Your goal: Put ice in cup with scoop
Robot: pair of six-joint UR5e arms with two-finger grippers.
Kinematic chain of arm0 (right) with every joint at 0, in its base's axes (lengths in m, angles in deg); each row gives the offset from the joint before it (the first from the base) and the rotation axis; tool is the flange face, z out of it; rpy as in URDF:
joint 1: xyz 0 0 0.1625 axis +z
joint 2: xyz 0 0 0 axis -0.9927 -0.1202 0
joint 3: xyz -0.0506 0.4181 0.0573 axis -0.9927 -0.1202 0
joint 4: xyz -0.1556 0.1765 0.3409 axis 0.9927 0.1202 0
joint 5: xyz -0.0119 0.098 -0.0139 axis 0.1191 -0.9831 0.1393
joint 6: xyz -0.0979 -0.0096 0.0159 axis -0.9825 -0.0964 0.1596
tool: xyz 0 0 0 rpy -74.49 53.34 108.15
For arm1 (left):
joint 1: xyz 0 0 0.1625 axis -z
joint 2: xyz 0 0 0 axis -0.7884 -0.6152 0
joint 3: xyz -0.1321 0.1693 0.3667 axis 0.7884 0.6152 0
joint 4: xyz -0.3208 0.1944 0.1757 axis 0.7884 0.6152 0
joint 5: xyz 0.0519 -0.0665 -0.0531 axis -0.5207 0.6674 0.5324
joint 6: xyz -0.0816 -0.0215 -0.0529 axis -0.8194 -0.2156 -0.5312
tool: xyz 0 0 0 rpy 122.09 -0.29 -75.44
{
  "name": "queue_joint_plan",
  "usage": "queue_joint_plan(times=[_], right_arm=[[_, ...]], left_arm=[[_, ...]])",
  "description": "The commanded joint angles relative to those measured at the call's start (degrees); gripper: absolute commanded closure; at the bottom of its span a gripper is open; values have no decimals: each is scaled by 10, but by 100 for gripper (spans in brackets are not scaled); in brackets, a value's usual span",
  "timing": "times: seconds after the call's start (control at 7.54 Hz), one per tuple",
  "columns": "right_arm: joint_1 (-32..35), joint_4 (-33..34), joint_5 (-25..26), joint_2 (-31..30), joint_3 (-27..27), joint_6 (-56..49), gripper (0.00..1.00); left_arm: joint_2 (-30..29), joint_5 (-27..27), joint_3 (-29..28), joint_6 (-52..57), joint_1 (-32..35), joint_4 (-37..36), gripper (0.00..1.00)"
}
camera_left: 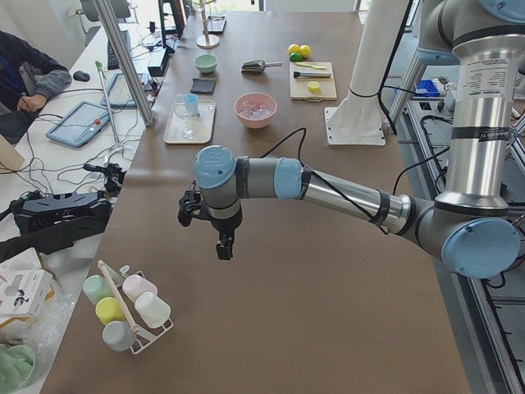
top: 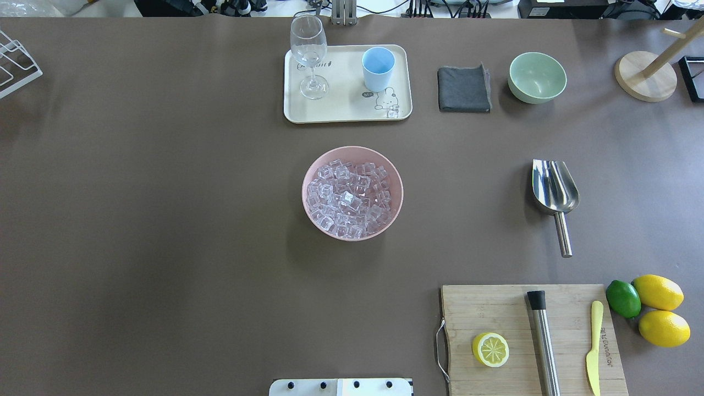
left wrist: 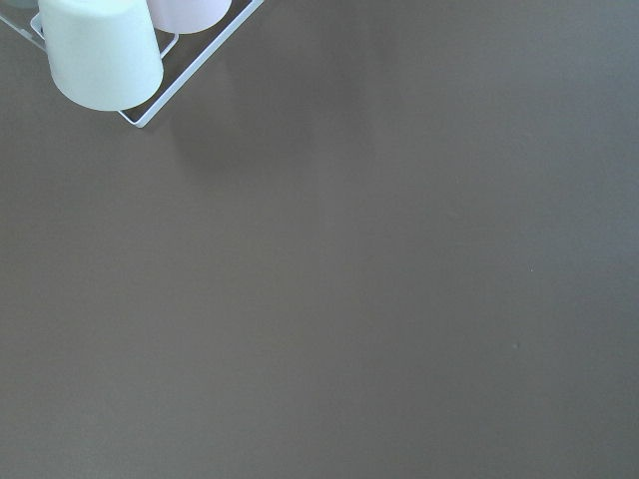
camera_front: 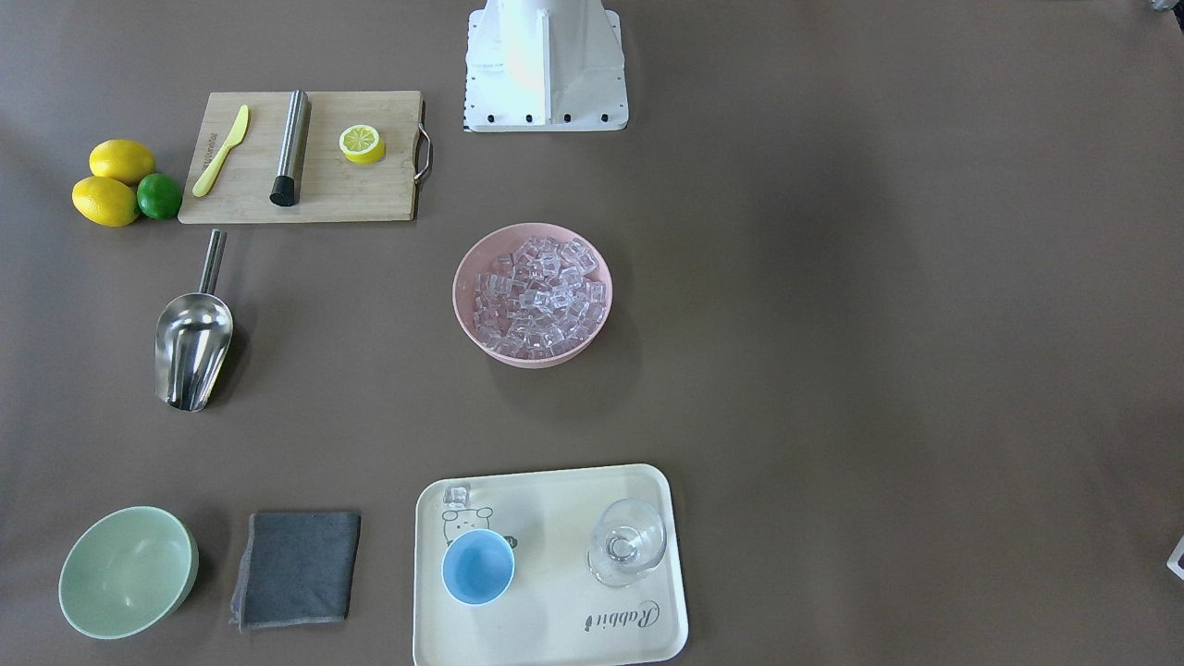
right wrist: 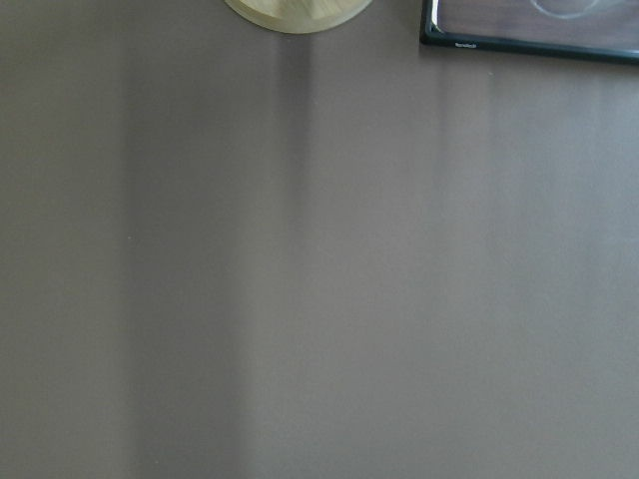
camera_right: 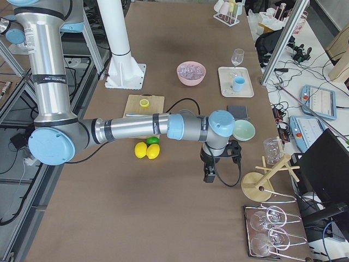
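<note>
Ice point(camera_front: 535, 298), clear glassy cubes, lies heaped in pink bowl point(camera_front: 532, 361).

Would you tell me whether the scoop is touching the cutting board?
Apart: the overhead view shows bare table between the scoop and the cutting board.

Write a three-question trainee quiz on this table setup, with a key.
1. True or false: the scoop already holds ice.
2. Multiple choice: what stands on the tray with the cup? A) a wine glass B) a whole lemon C) a grey cloth
3. Short answer: on which of the robot's own sides does the scoop lie?

Key: 1 false, the scoop is empty. 2 A. 3 its right side.
</note>
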Motion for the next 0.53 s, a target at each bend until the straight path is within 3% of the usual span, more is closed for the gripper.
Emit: queue_joint_plan(times=[0.0,0.4], right_arm=[[21,-2,-21,-22,-17,-19,0],[21,-2,-21,-21,-16,-17,0]], left_arm=[[0,-1,1,0,1,0,2],[0,-1,-2,0,1,0,2]])
